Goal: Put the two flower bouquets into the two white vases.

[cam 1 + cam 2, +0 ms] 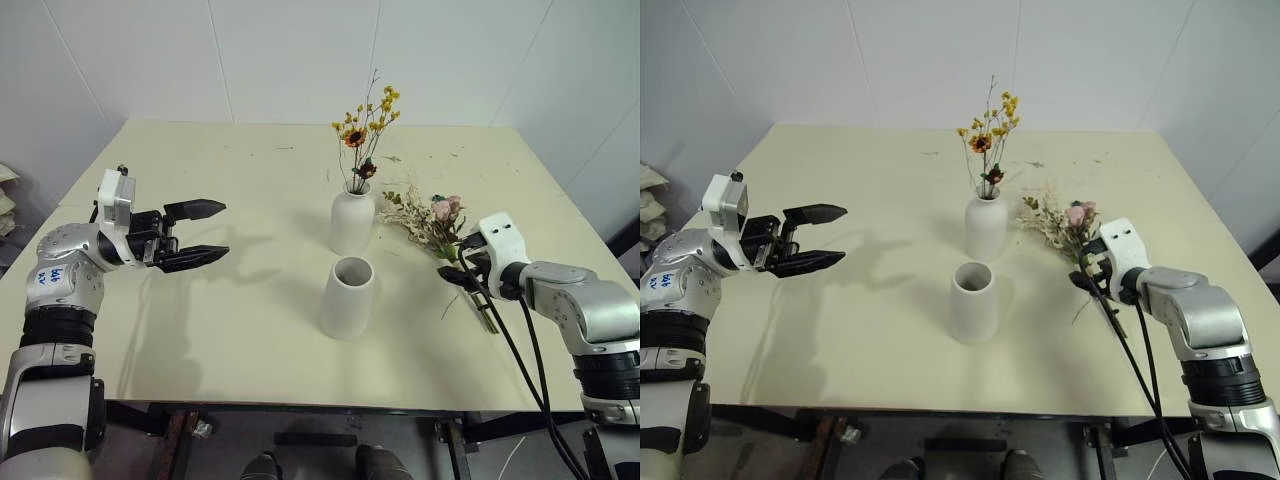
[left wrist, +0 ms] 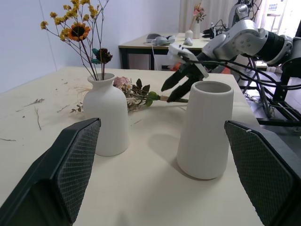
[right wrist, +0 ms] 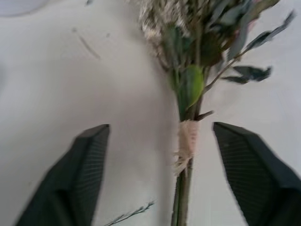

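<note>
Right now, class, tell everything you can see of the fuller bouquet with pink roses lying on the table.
The fuller bouquet of pink roses, pale dried sprigs and green leaves lies flat on the cream tabletop, right of both white vases, touching neither. Pale twine binds its stems, which point toward the robot. The open right gripper straddles the tied stems without gripping them.
</note>
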`<state>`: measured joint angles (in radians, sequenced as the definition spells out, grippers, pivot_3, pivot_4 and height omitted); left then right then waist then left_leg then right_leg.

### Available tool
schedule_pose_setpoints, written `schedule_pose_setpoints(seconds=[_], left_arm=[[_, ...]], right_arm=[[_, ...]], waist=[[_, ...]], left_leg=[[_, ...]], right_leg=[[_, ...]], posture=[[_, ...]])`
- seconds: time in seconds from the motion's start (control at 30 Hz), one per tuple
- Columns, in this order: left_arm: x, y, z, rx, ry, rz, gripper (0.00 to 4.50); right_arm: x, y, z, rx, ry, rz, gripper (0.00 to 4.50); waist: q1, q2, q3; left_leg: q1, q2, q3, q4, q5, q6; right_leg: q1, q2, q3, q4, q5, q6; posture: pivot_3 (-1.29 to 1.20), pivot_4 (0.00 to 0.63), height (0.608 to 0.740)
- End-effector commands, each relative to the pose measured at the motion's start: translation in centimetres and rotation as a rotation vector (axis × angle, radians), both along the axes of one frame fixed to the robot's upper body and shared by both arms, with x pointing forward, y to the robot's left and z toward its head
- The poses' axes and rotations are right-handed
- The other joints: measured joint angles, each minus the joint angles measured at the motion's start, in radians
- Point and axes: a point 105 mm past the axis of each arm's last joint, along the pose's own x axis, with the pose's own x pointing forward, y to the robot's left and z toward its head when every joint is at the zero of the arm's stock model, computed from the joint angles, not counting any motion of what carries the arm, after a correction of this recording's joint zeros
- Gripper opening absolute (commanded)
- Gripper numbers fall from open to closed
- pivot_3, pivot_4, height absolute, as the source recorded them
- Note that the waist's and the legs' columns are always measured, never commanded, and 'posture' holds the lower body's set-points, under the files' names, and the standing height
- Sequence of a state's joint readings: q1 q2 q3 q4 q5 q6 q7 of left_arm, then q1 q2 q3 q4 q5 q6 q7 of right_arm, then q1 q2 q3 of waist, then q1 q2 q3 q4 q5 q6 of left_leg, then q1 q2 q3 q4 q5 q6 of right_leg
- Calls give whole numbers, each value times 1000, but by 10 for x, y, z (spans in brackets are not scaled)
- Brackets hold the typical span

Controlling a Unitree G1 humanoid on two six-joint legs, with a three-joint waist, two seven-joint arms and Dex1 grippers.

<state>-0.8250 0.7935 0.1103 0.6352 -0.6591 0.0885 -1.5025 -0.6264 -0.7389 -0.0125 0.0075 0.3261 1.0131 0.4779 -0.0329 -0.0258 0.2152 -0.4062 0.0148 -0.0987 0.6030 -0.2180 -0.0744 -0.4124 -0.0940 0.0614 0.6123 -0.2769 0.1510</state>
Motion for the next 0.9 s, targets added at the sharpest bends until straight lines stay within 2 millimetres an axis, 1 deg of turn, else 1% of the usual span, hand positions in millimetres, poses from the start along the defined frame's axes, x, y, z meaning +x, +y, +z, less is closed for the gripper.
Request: schedule_pose_setpoints(seconds=[0.03, 0.13, 0.3, 0.47, 0.7, 0.8, 0.9], left_arm=[[-16, 3, 5, 45, -55, -90, 4500], [-18, 5, 4, 45, -57, -77, 4500], [-20, 6, 4, 47, -60, -63, 4500], [-20, 5, 3, 43, -58, -63, 4500], [-20, 3, 3, 44, -56, -72, 4500], [-18, 1, 3, 45, -57, -78, 4500], [-18, -1, 4, 45, -61, -83, 4500]], right_arm=[[7, -15, 3, -39, 5, -68, 4462], [15, -23, -3, -33, 27, -118, 4462], [19, -22, -7, -2, 51, -119, 4462], [20, -20, -7, 29, 44, -129, 4462], [16, -19, -5, 49, 26, -131, 4462], [13, -13, -4, 71, 19, -108, 4462], [11, -11, -5, 71, 21, -108, 4462]], waist=[[1, 0, 0], [0, 0, 0], [-1, 0, 0], [-2, 0, 0], [-3, 0, 0], [-1, 0, 0], [-2, 0, 0]], left_leg=[[0, 0, 0, 0, 0, 0], [0, 0, 0, 0, 0, 0], [0, 0, 0, -1, 0, 0], [0, 0, 0, 0, 0, -1], [0, 0, 0, -1, 0, -1], [0, 0, 0, -1, 0, -1], [0, 0, 0, -1, 0, -1]], right_leg=[[0, 0, 0, 0, 0, 0], [0, 0, 0, 0, 0, 0], [0, 0, 0, 0, 0, 0], [0, 0, 0, 0, 0, 0], [0, 0, 0, 0, 0, 0], [0, 0, 0, 0, 0, 0], [0, 0, 0, 0, 0, 0]], posture=[[0, 150, 740], [0, 150, 740], [0, 150, 740], [0, 150, 740], [0, 150, 740], [0, 150, 740], [0, 150, 740]])
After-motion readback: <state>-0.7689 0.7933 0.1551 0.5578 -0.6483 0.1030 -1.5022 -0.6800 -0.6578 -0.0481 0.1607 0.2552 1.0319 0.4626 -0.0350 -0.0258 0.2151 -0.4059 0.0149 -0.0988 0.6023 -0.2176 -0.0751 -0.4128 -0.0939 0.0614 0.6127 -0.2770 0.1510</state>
